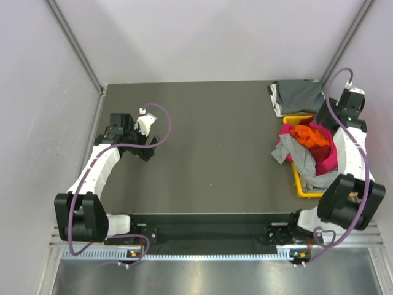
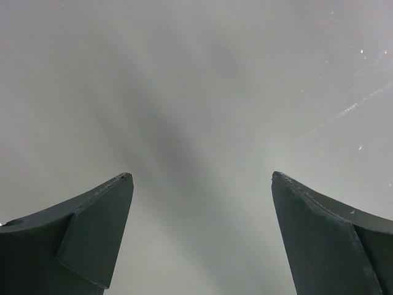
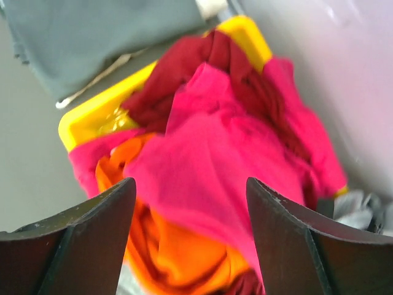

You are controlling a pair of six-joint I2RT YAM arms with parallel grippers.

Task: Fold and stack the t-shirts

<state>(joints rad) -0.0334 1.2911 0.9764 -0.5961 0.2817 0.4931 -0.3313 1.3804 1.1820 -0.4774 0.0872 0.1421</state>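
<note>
The task looks well under way, with at least two shirts apparently done and four left. On the left side of the bench (image 1: 215, 147) the left gripper (image 2: 199, 178) hangs over bare surface, its fingers spread wide with nothing between them. To the right, the yellow bin (image 3: 92, 117) holds a jumbled heap: the light grey t-shirt (image 1: 304, 161) spills over its near-left rim onto the bench, the orange t-shirt (image 1: 305, 134) sits crumpled on top, and the magenta-pink t-shirt (image 3: 202, 147) and dark red t-shirt (image 3: 184, 67) bunch toward the far end. The right gripper (image 3: 190, 181) hovers just above the pink cloth, fingers apart and empty – probably lining up a pick. Beyond the bin, in the far right corner, the dark grey t-shirt (image 1: 298, 94) lies flat on white folded cloth, seemingly folded – the top of the stack.
</note>
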